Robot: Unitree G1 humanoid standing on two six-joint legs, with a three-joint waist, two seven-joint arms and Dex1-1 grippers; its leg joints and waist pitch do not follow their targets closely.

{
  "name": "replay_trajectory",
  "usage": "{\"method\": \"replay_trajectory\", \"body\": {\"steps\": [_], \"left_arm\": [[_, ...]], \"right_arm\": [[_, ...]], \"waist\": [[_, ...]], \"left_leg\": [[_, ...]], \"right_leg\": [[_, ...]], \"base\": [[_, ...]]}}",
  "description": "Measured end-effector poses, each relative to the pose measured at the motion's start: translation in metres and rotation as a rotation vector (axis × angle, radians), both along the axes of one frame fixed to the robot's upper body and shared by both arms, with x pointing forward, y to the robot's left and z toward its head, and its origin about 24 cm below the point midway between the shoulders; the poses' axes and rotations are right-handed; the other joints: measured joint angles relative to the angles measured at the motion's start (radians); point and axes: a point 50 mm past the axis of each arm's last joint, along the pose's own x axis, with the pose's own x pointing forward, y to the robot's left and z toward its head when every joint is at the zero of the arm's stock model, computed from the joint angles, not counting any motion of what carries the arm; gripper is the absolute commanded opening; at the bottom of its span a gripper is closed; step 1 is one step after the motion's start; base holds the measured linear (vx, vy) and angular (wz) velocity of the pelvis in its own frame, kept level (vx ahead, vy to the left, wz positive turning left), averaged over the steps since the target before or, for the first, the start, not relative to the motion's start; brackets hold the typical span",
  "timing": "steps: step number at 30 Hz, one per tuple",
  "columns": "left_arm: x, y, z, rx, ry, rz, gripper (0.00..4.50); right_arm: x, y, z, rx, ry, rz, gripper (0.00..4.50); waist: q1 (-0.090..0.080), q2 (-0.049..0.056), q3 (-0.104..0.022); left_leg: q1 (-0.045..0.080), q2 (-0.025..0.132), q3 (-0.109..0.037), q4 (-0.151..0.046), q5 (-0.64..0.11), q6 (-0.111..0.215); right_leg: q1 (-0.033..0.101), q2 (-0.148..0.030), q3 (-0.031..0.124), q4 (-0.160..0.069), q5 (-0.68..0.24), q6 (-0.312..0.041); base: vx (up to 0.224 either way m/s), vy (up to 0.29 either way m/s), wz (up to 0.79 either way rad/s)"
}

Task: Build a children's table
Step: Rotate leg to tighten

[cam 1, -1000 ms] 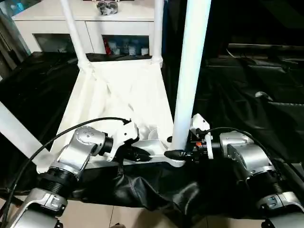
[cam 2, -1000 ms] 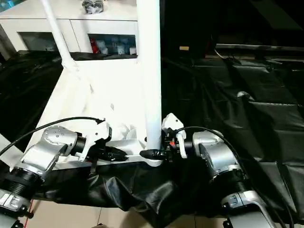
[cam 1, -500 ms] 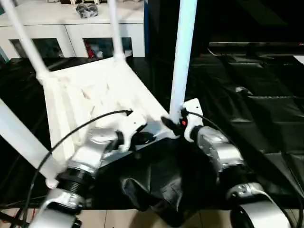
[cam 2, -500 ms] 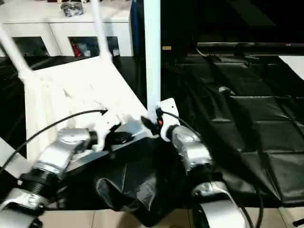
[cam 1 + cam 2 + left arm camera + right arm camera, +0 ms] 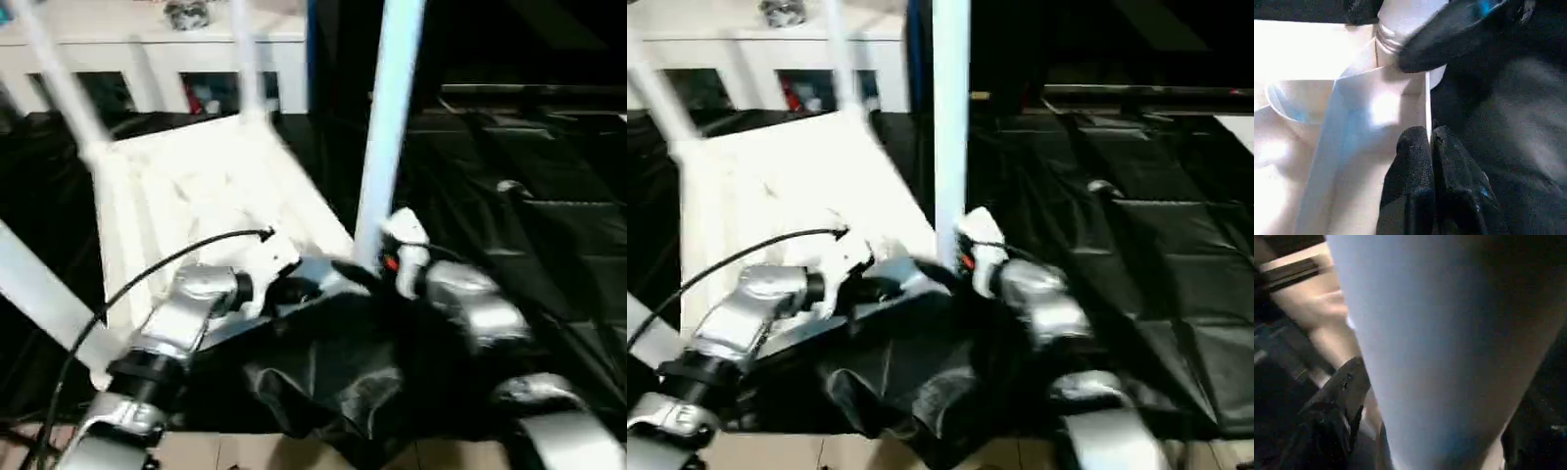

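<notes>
The children's table lies upside down on black cloth, its ribbed white tabletop (image 5: 196, 186) facing up. Two white legs (image 5: 59, 83) stand upright at its far corners. A third leg (image 5: 387, 127) rises from the near right corner socket (image 5: 1400, 24), and one more (image 5: 39, 294) slants at the near left. My left gripper (image 5: 1429, 142) is shut on the tabletop's thin near rim. My right gripper (image 5: 364, 276) is at the base of the near right leg, open, with the leg (image 5: 1440, 333) between its fingers (image 5: 1339, 401).
A white glass-door cabinet (image 5: 284, 59) stands behind the table. Black cloth (image 5: 509, 176) covers the surface to the right and lies bunched in a heap (image 5: 323, 382) in front of my grippers. Light floor tiles (image 5: 245, 455) show at the near edge.
The view has shifted. The tabletop has swung round so that its near edge now slants, and the cloth has bunched in front. My right fingers have spread at the leg's base; the left grip is unchanged.
</notes>
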Motion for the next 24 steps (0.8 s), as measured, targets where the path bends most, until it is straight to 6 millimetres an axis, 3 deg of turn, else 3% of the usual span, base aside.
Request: {"method": "replay_trajectory", "body": {"steps": [7, 8, 11, 13, 24], "left_arm": [[-0.003, 0.005, -0.002, 0.000, 0.014, -0.104, 0.00], [-0.003, 0.005, -0.002, 0.003, 0.015, -0.113, 0.00], [-0.003, 0.007, -0.002, 0.011, 0.023, -0.138, 0.00], [-0.004, 0.009, -0.001, 0.014, 0.024, -0.155, 0.00], [-0.005, 0.011, -0.002, 0.010, 0.031, -0.184, 0.00]], "right_arm": [[-0.014, -0.013, 0.004, -0.029, 0.082, 0.174, 3.69], [-0.015, -0.013, 0.003, -0.027, 0.088, 0.185, 3.45], [-0.016, -0.012, 0.003, -0.023, 0.096, 0.192, 3.38], [-0.018, -0.011, 0.003, -0.017, 0.106, 0.198, 3.11], [-0.023, -0.010, 0.003, -0.007, 0.119, 0.199, 2.65]], "waist": [[0.030, 0.001, 0.000], [0.030, 0.001, 0.000], [0.031, 0.002, -0.001], [0.031, 0.003, -0.001], [0.032, 0.005, -0.001]], "left_leg": [[0.001, 0.000, 0.001, 0.003, 0.000, 0.000], [0.001, 0.000, 0.001, 0.003, 0.000, 0.000], [0.001, 0.000, 0.001, 0.003, 0.000, 0.000], [0.001, 0.000, 0.001, 0.003, 0.000, 0.000], [0.000, 0.000, 0.001, 0.003, 0.000, 0.000]], "right_leg": [[0.003, -0.001, 0.002, 0.002, 0.000, 0.000], [0.003, -0.001, 0.002, 0.002, 0.000, 0.000], [0.003, -0.001, 0.002, 0.003, 0.000, 0.000], [0.004, -0.001, 0.002, 0.003, 0.000, 0.000], [0.004, -0.001, 0.002, 0.003, 0.000, 0.000]], "base": [[0.000, 0.000, 0.00], [0.000, 0.000, 0.00], [0.000, 0.000, 0.00], [0.000, 0.000, 0.00], [0.000, 0.000, 0.00]]}}
